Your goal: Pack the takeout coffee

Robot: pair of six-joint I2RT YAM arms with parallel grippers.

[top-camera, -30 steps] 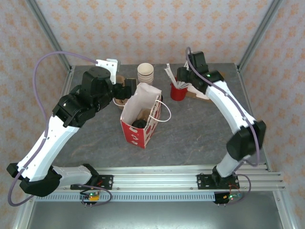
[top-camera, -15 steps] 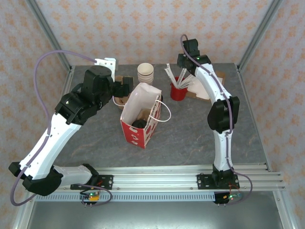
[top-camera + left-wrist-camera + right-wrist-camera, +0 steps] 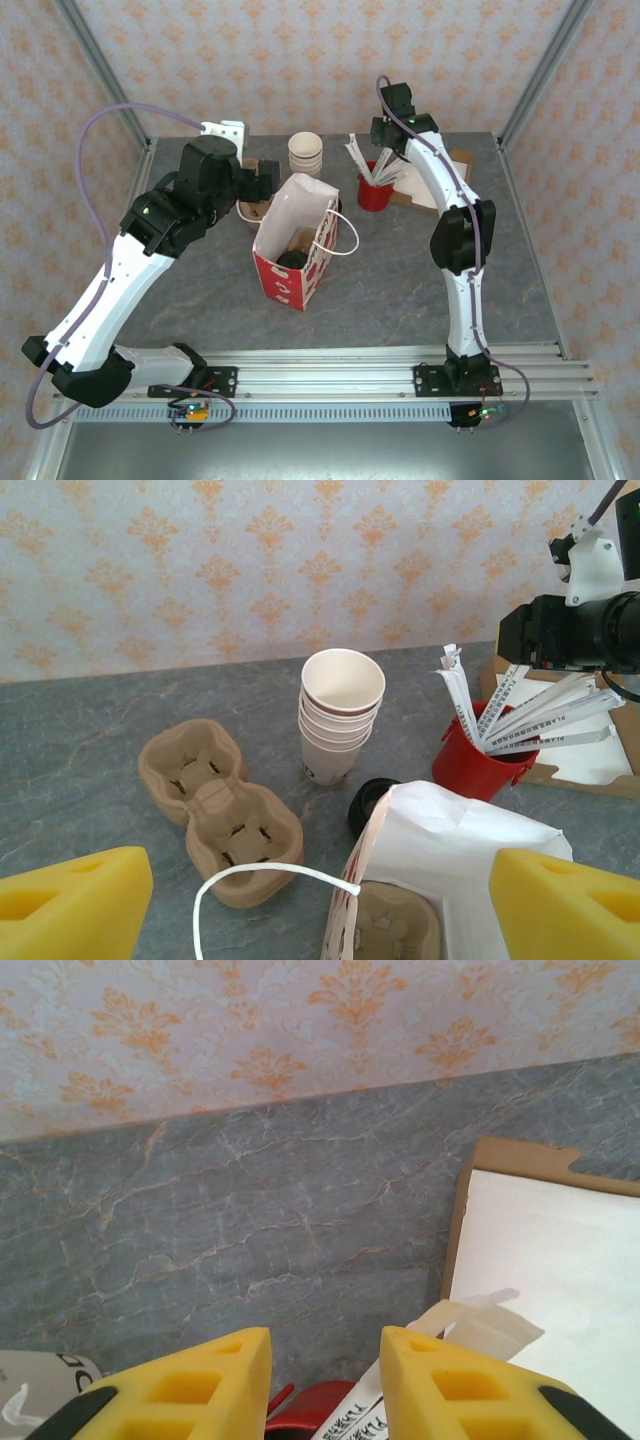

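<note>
Noted right jaws drawn narrower than a second ago, nothing visibly pinched, lowered behind red straw cup (image 3: 375,193). Found left jaws wide, empty, near bag (image 3: 285,282). Spotted takeout coffee (image 3: 293,260) inside bag; judged packed, straw pending.

takeout coffee (image 3: 292,259): just a dark round top, probably its lid; cup body hidden by bag (image 3: 300,200) walls. Red cup (image 3: 310,1403) under right gripper (image 3: 325,1345), cut by frame edge.

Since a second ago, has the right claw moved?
Yes. The right gripper has lowered behind the red cup, toward the back wall.
</note>
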